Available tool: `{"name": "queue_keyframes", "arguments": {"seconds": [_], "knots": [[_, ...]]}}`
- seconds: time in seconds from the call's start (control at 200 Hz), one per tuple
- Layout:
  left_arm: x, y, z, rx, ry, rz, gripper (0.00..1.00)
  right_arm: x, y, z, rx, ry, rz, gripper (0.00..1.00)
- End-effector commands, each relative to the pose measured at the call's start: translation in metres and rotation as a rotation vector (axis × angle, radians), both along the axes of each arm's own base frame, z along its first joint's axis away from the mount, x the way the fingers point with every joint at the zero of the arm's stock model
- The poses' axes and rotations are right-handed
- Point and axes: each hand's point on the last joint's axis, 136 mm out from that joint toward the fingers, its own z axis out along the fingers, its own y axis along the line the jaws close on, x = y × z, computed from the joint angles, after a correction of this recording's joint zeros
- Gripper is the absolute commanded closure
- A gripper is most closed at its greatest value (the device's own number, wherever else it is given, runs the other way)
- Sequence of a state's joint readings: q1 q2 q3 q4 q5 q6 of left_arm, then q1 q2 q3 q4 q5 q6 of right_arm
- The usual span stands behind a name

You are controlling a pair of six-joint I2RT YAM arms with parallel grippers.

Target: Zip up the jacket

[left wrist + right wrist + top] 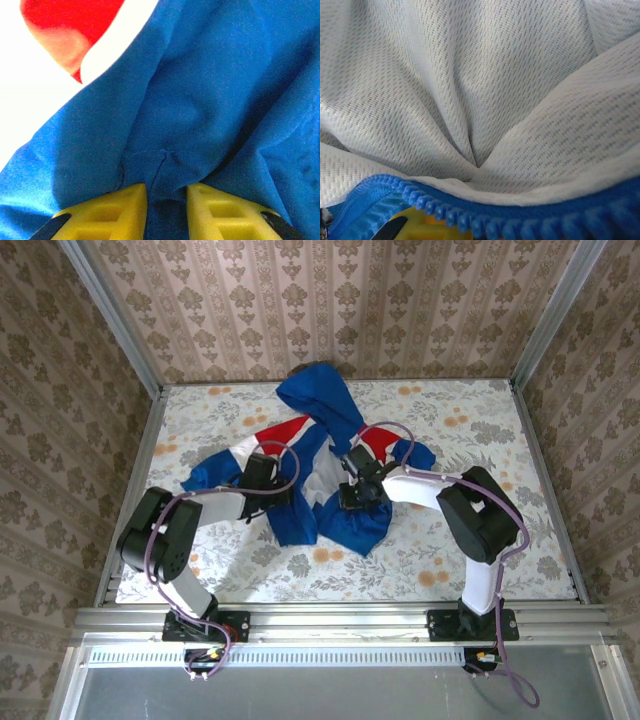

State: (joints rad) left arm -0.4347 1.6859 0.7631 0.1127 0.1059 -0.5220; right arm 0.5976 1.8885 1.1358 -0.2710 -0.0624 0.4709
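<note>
Jacket (312, 480) lies crumpled mid-table (450, 540), front open, pale lining (485, 90) facing up. Left gripper (166, 192) is clamped on a fold of the blue fabric. Right gripper (362, 498) sits at the blue zipper teeth (520, 217), one yellow finger (427, 229) under that edge; can't tell if it's clamped.
</note>
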Motion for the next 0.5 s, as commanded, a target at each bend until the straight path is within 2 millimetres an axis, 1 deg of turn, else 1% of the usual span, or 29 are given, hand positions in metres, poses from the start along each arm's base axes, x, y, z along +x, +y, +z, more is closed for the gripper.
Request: {"name": "queue_keyframes", "arguments": {"seconds": [0.0,0.1,0.16,0.21,0.265,0.37,0.495], "knots": [[-0.011,0.022,-0.026,0.098,0.106,0.001,0.73,-0.006,-0.010,-0.016,-0.044,0.062,0.008,0.83],[-0.006,0.023,-0.019,0.100,0.095,0.005,0.73,-0.006,-0.006,-0.007,-0.021,0.059,0.020,0.82],[-0.007,0.023,-0.013,0.096,0.091,0.004,0.73,-0.009,-0.006,0.000,-0.015,0.055,0.022,0.79],[-0.009,0.024,-0.007,0.095,0.086,0.003,0.71,-0.011,-0.008,0.005,-0.016,0.051,0.023,0.76],[-0.011,0.026,0.003,0.096,0.077,0.006,0.66,-0.014,-0.011,0.012,-0.020,0.044,0.020,0.74],[-0.020,0.034,0.026,0.110,0.048,0.014,0.63,-0.021,-0.013,0.025,-0.012,0.035,0.012,0.73],[-0.036,0.048,0.054,0.134,-0.006,0.026,0.59,-0.031,-0.006,0.036,0.016,0.018,0.012,0.72]]}}
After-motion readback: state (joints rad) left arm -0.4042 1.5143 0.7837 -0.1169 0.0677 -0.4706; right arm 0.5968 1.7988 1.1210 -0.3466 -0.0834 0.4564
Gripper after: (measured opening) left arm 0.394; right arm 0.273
